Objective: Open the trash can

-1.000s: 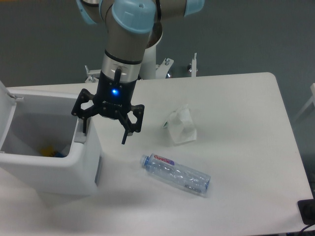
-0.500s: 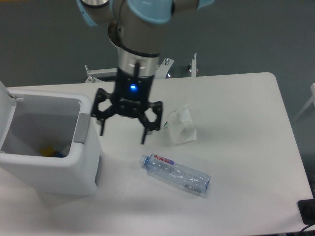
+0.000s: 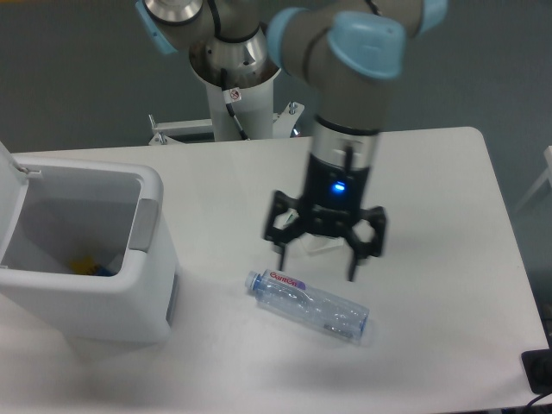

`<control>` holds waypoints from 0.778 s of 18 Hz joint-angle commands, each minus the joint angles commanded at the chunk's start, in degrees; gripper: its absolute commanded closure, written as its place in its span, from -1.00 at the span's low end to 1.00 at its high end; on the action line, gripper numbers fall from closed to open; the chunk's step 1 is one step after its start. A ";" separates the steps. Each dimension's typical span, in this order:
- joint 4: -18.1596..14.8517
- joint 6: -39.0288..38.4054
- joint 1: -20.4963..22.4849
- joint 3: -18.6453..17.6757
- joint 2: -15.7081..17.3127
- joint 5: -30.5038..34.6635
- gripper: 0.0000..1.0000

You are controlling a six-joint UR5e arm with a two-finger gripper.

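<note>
— Where is the trash can point(image 3: 95, 285) sitting right now?

— It is standing at the left edge of the white desk point(image 3: 431, 224), with its lid point(image 3: 9, 203) swung up and leaning back on the far left side. The inside is showing, and something yellow and blue is lying at the bottom (too small to identify). A grey tab point(image 3: 143, 226) is sitting on its right rim.

— And the gripper point(image 3: 324, 259)?

— It is hanging well apart from the can, over the middle of the desk, pointing down with a blue light glowing on its body. Its jaws are spread wide and holding nothing.

— Anything under it?

— A clear plastic bottle point(image 3: 310, 309) is lying on its side just in front, and a crumpled white wrapper point(image 3: 317, 246) is peeking out behind the fingers.
</note>
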 joint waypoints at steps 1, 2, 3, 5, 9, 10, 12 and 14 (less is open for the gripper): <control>-0.09 1.49 0.79 -0.52 -0.09 2.19 -1.00; -0.18 4.03 1.24 -0.70 -0.26 4.65 -1.00; -0.61 6.75 1.41 -0.97 -1.05 7.20 -1.00; -1.84 13.33 2.64 -0.36 -3.94 14.47 -1.00; -11.47 25.38 5.71 6.56 -8.87 20.05 -1.00; -14.21 26.98 6.07 8.16 -9.14 20.23 -1.00; -16.79 29.80 6.16 9.75 -10.37 20.32 -1.00; -16.53 30.33 6.16 9.67 -11.34 20.23 -1.00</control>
